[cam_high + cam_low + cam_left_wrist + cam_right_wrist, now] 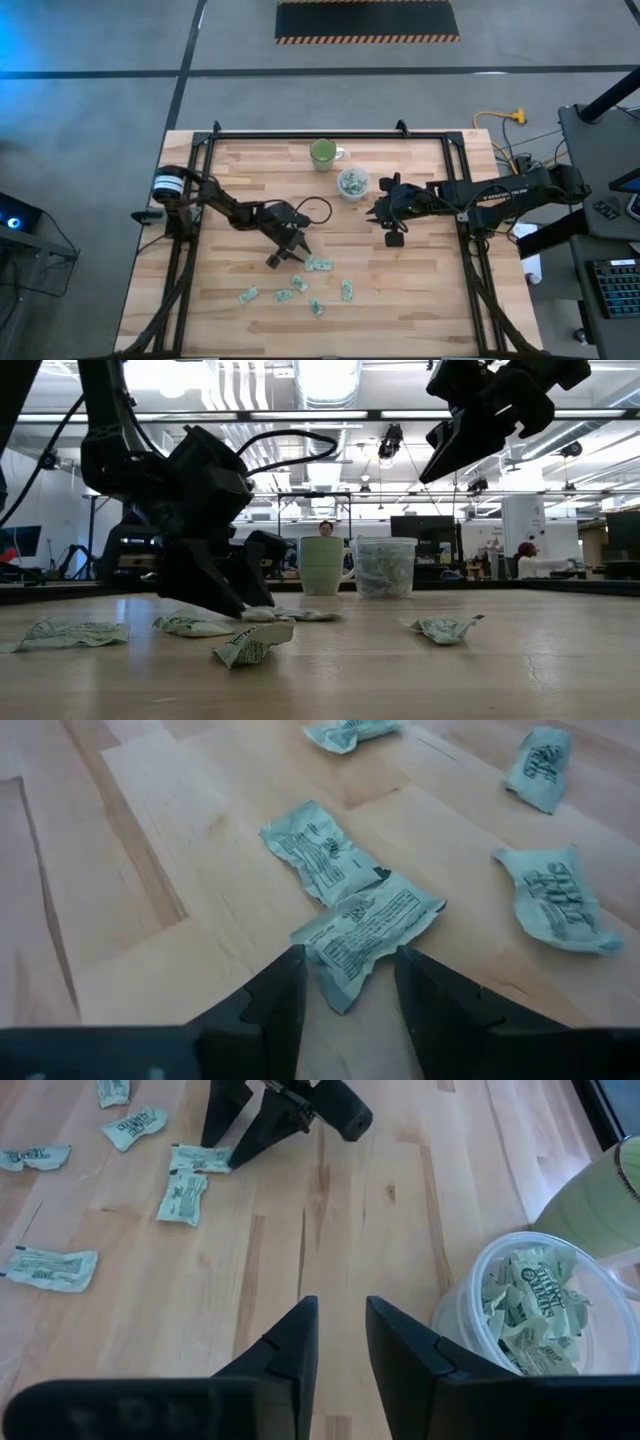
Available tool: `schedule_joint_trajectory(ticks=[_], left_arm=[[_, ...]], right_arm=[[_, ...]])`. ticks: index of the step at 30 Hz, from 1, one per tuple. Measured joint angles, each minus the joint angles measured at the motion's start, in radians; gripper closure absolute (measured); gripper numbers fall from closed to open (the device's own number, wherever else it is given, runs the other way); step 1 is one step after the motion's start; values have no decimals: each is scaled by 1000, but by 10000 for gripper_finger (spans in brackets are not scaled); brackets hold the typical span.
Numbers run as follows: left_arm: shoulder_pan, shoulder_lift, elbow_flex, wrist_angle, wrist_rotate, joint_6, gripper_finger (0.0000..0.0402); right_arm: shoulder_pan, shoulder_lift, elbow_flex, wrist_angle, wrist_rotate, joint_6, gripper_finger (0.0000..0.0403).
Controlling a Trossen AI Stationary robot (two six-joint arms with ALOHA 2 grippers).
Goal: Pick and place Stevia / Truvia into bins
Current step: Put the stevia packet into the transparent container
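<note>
My left gripper (347,982) is down at the table (420,290), fingers apart, straddling one end of a sachet (366,932); a second sachet (318,851) overlaps its far end, so no clean gap there. Other loose sachets (300,288) crowd the near strip. Bare wood between that cluster and the clear cup (352,183), so the lane to it is open. Green mug (323,153) stands just beside the cup on the far-left side. My right gripper (384,213) hangs above the table near the cup's right side, fingers slightly apart, narrowing approach from there.
</note>
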Motion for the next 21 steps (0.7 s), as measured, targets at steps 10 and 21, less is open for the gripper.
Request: schedule_joint_trajectory(ticks=[10,21], left_arm=[[0,9,17,-14,-5,-2,263],[0,9,17,-15,-7,-2,263]], right_arm=[[0,0,-8,-1,0,0,324],[0,0,-9,-1,0,0,334]])
